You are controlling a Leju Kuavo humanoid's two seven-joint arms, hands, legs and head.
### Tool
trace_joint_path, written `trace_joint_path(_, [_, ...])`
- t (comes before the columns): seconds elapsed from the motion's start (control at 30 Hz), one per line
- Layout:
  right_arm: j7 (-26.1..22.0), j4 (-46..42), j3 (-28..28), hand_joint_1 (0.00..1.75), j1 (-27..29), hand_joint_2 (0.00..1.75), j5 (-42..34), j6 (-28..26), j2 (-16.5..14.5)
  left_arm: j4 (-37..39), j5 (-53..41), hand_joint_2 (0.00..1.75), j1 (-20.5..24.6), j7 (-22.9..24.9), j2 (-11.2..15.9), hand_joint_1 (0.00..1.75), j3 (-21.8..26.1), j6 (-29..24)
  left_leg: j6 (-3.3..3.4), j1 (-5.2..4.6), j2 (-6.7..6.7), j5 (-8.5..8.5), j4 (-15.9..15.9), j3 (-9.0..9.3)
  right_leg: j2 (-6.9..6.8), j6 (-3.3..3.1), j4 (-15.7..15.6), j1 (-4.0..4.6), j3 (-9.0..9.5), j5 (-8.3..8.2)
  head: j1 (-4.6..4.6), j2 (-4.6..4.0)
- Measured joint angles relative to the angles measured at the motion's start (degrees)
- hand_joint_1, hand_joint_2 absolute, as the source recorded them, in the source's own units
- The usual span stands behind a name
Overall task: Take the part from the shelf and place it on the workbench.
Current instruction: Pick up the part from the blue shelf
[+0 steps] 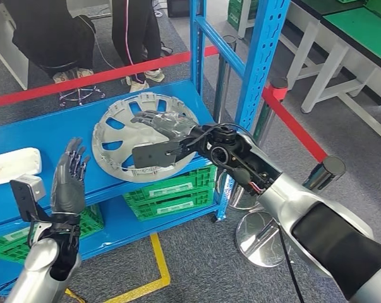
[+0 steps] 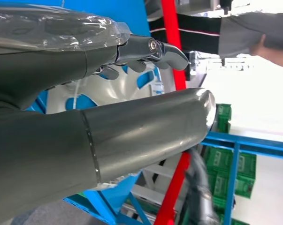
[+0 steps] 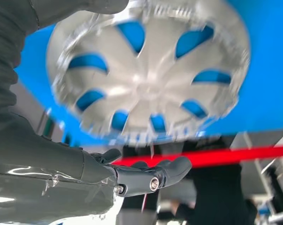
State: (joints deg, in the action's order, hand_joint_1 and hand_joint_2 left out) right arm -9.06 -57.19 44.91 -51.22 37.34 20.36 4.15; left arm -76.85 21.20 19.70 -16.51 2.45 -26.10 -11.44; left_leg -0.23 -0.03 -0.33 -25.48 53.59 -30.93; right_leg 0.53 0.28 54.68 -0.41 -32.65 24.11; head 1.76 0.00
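Head view: a blue steel shelf [image 1: 50,136] stands on grey carpet, green crates [image 1: 171,192] beneath it and a red barrier belt behind. A silver hubcap [image 1: 119,136] lies on the shelf near its right edge. The right hand [image 1: 167,125] hovers over the hubcap, fingers spread, holding nothing. The left hand [image 1: 69,180] stands upright at the shelf's front edge, fingers apart, empty.

Left wrist view: the hubcap [image 2: 115,91] shows past the fingers [image 2: 168,52].

Right wrist view: the hubcap [image 3: 150,70] lies flat on blue, apart from the extended fingers [image 3: 168,169].

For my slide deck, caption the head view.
Right hand over the silver wheel cover on the blue shelf, left hand raised.
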Motion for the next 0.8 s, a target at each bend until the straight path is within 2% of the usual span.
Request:
trace_joint_path(0.17, [-3.43,8.72,0.72,0.00,0.10,1.75,-2.82,-0.12,-1.17,1.48,0.29,0.00,1.58,-0.92,-0.65,0.00,-0.01,1.47,0.00,-0.01,-0.01,0.00,0.00,0.00,0.00,0.00,0.00,0.00,0.00,0.00,0.03,0.00])
trace_joint_path(0.4, [-5.77,19.61,1.22,0.00,1.04,1.75,-5.29,1.10,-1.31,3.00,0.41,0.00,2.15,-1.43,-1.04,0.00,-0.02,2.35,0.00,-0.02,0.00,-0.01,0.01,0.00,0.02,0.00,-0.03,0.00,-0.02,0.00,0.03,0.00])
trace_joint_path(0.8, [-7.03,30.32,1.45,0.00,-0.03,1.75,-5.55,1.80,-1.06,4.16,0.74,0.00,2.19,-2.06,-1.11,0.00,-0.02,1.34,0.00,-0.01,0.10,-0.01,0.01,0.30,0.14,0.00,-0.06,0.01,0.21,0.00,0.00,0.00])
